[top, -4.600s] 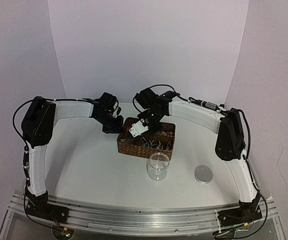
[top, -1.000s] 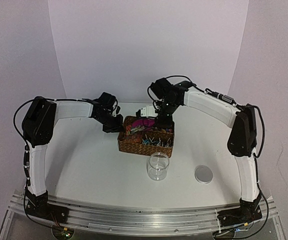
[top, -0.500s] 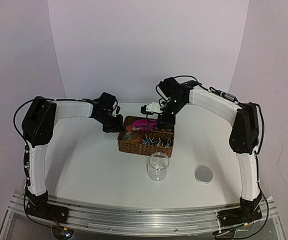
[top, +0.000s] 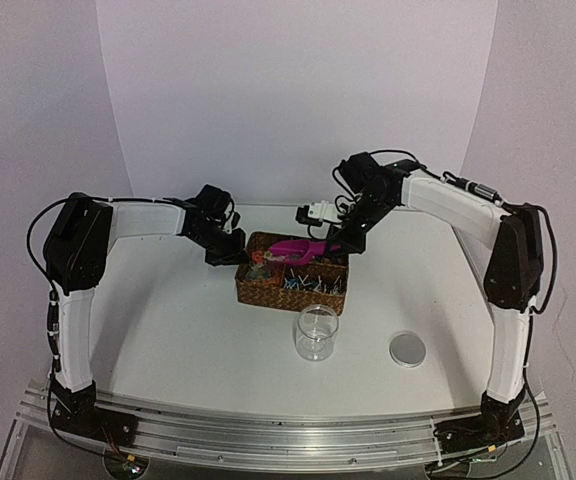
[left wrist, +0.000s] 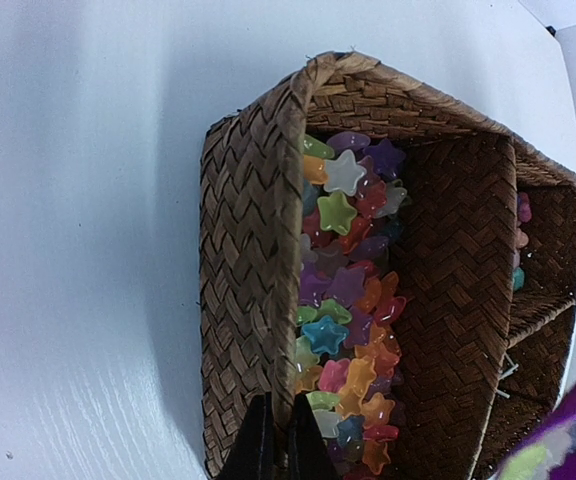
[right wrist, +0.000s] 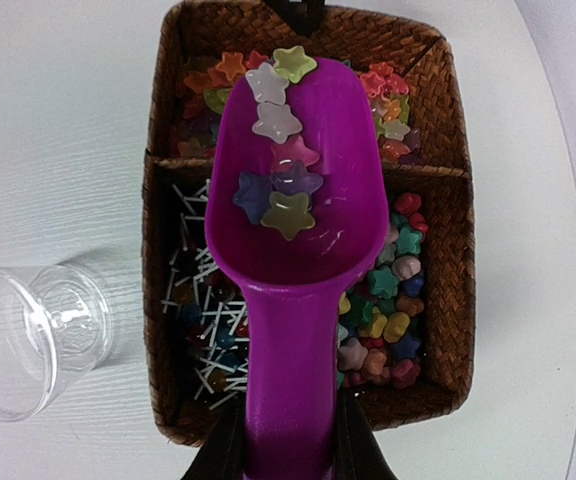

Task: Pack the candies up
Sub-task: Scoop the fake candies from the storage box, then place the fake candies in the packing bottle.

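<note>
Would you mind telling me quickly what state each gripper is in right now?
Left gripper: closed on the wicker basket wall.
Right gripper: closed on the magenta scoop handle; star candies lie in its bowl.

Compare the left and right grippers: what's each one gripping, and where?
Left gripper pinches the wall of the wicker basket at one end; right gripper clamps the handle of the magenta scoop. Left sits at the basket's rim; right holds the scoop over the basket, with a few star candies in it. Both are shut on something.
</note>
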Robot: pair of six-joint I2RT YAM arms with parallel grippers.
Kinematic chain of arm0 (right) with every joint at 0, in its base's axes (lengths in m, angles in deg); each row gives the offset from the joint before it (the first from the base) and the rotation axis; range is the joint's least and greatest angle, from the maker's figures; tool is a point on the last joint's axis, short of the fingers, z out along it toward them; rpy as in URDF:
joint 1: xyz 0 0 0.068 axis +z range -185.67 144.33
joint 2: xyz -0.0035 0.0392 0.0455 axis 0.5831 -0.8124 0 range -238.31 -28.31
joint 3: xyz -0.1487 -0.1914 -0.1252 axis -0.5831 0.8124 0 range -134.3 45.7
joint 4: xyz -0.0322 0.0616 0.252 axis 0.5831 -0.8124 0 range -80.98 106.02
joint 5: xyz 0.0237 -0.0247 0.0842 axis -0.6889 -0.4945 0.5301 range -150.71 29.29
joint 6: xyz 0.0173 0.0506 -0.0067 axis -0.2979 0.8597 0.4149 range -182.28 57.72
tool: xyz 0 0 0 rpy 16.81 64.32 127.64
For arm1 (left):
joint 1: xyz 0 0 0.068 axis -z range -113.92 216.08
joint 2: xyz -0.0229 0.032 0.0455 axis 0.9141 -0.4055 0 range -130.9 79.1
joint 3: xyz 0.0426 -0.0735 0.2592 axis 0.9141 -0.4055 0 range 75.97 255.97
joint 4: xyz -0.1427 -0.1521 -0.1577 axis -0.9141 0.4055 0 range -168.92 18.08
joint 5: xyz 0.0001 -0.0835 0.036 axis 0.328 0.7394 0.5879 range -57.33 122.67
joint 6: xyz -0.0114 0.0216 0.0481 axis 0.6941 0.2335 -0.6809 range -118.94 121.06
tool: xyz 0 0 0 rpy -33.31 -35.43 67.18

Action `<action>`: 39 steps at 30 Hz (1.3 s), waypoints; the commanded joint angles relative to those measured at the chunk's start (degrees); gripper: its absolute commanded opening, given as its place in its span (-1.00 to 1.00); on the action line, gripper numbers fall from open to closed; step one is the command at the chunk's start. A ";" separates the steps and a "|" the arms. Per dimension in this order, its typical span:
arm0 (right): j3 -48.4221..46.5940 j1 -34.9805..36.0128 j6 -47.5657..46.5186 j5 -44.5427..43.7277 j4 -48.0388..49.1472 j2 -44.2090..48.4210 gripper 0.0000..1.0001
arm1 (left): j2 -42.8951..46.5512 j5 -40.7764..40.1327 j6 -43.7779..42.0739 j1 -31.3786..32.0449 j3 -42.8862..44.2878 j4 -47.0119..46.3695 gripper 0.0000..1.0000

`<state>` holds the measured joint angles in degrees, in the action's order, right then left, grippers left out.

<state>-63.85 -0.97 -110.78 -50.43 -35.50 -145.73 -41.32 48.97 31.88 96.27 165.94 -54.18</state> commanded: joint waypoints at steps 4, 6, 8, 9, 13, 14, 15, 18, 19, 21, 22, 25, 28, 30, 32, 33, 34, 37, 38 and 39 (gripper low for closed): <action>6.14 -0.03 -1.22 4.01 0.84 14.53 -1.00 | 0.40 1.27 2.87 -0.98 -1.81 -0.62 -1.00; 9.86 -0.06 -2.37 4.00 0.42 18.30 -1.00 | 0.79 1.32 3.16 -1.07 -2.24 -0.70 -1.00; 13.10 -0.05 -3.95 3.32 -0.10 22.06 -1.00 | 1.28 1.32 3.47 -1.10 -2.74 -0.82 -1.00; 14.69 0.06 -4.99 3.00 -0.50 23.98 -1.00 | 1.50 1.44 3.57 -1.10 -2.95 -0.86 -1.00; 18.86 1.33 -8.16 0.70 -2.61 29.48 -1.00 | 2.00 1.56 4.59 -1.10 -3.98 -0.71 -1.00; 19.46 1.51 -8.47 0.16 -3.37 30.18 -1.00 | 2.05 1.59 4.92 -1.10 -4.38 -0.67 -1.00; 20.46 1.53 -8.61 0.15 -3.82 30.91 -1.00 | 2.08 1.81 5.22 -1.09 -4.71 -0.78 -1.00; 23.75 1.48 -8.98 1.27 -3.94 32.40 -1.00 | 1.88 2.55 5.56 -1.08 -4.98 -1.08 -1.00; 24.96 1.44 -8.53 1.86 -3.94 32.38 -1.00 | 1.85 2.87 5.71 -1.03 -5.04 -1.11 -1.00; 26.34 1.40 -7.05 2.51 -3.90 32.07 -1.00 | 1.73 3.17 6.04 -1.01 -5.40 -1.19 -1.00; 27.04 1.34 -6.61 2.75 -3.85 32.07 -1.00 | 1.67 3.21 6.17 -1.01 -5.58 -1.19 -1.00; 28.96 1.17 -6.88 2.68 -3.95 33.79 -1.00 | 1.85 3.06 6.23 -1.00 -5.71 -1.22 -1.00; 29.98 1.21 -8.44 -0.07 -5.52 35.70 -1.00 | 1.87 2.95 6.09 -1.01 -5.60 -1.28 -1.00; 30.04 1.21 -9.83 -1.77 -7.17 35.87 -1.00 | 1.70 2.99 6.09 -1.01 -5.49 -1.26 -1.00; 30.24 1.32 -11.25 -3.81 -7.92 35.58 -1.00 | 1.58 3.00 6.07 -1.01 -5.42 -1.21 -1.00; 30.43 1.43 -12.14 -4.96 -7.98 35.42 -1.00 | 1.63 2.98 6.10 -1.01 -5.46 -1.24 -1.00; 30.55 1.55 -13.06 -5.95 -8.03 35.29 -1.00 | 1.75 2.94 6.11 -1.01 -5.56 -1.25 -1.00; 29.62 2.01 -16.34 -8.01 -9.02 35.08 -1.00 | 2.19 2.65 6.33 -1.01 -6.09 -1.34 -1.00; 29.02 2.13 -17.41 -8.07 -9.77 34.96 -1.00 | 2.24 2.66 6.32 -1.08 -6.08 -1.36 -1.00; 28.50 2.36 -18.32 -8.15 -10.56 34.76 -1.00 | 2.18 2.64 6.26 -1.10 -6.03 -1.36 -1.00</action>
<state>-33.54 0.56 -123.99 -56.36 -42.91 -111.79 -40.09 51.76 35.55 95.64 161.87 -59.23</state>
